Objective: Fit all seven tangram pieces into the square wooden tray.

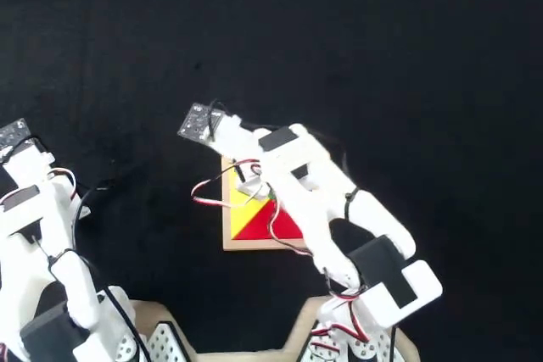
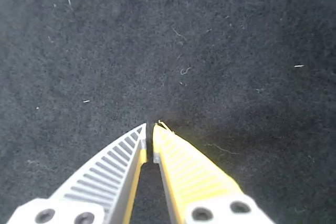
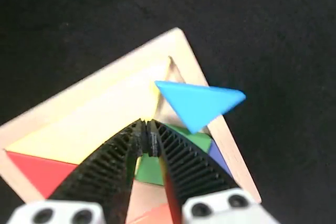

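One blue triangle (image 3: 202, 102) lies askew across the rim of the wooden tray (image 3: 94, 74), just beyond the closed, empty right pincer (image 3: 148, 129). Best to nudge its overhanging corner inward, rotating it until it drops flat. The closed left pincer (image 2: 149, 129) hangs over the bare desk (image 2: 210, 35).

The right arm (image 1: 322, 201) hides most of the wooden tray (image 1: 254, 245) in the high view.

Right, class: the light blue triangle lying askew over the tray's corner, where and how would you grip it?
Probably from above, pinching the blue triangle across its pointed end that overhangs the rim of the wooden tray. It rests on the rim, not seated, so both edges there stand free. The rest lies over the tray, close to the green piece.
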